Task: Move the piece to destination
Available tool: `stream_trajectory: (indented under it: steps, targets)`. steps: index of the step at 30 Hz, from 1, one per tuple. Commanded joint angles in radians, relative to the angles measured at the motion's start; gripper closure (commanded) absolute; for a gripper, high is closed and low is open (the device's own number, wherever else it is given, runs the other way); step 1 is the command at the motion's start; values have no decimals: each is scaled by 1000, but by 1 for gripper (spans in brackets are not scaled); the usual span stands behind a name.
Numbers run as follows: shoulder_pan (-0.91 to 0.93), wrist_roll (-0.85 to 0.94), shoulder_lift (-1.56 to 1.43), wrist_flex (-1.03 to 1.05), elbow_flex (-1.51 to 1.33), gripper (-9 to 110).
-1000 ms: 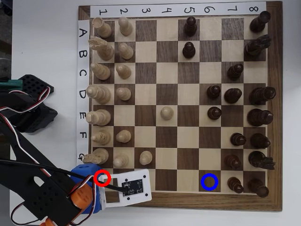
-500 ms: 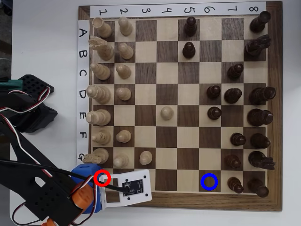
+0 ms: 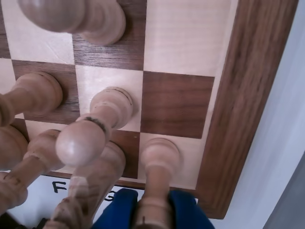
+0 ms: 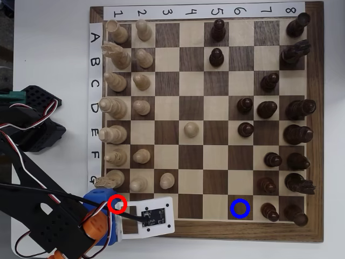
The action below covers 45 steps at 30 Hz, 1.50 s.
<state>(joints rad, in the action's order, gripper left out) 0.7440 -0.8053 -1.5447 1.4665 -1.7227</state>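
From above, finds the chessboard (image 4: 315, 129) on a white counter (image 4: 48, 54), with the black arm (image 4: 38, 216) reaching in from the lower left. Places the end effector (image 4: 116, 208) over the board's bottom-left corner, at the square marked by a red ring (image 4: 117, 204). Hides most of the piece there under blue fingers and a white camera board (image 4: 153, 215).

Through the wrist view, shows the piece (image 3: 159, 160) upright on the light corner square, base flat on the wood, just beside the board's dark border. Sets the end effector (image 3: 153, 212) narrow around its upper part, blue fingers (image 3: 116, 210) touching both sides. Crowds a pale pawn (image 3: 112, 102) and taller pale pieces in on the left.

Puts the destination (image 4: 240, 208), a dark square with a blue ring in column 6 of the same bottom row, well apart to the right, next to a dark pawn (image 4: 269, 211).
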Motion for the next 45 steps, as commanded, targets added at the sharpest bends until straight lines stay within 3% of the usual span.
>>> stream_trajectory:
  steps: [1,19,45]
  targets:
    - [-17,-40,-5,-32,38,99]
    - [-6,-52,-20,-32,109,101]
    - [14,-43,-94,186,439,101]
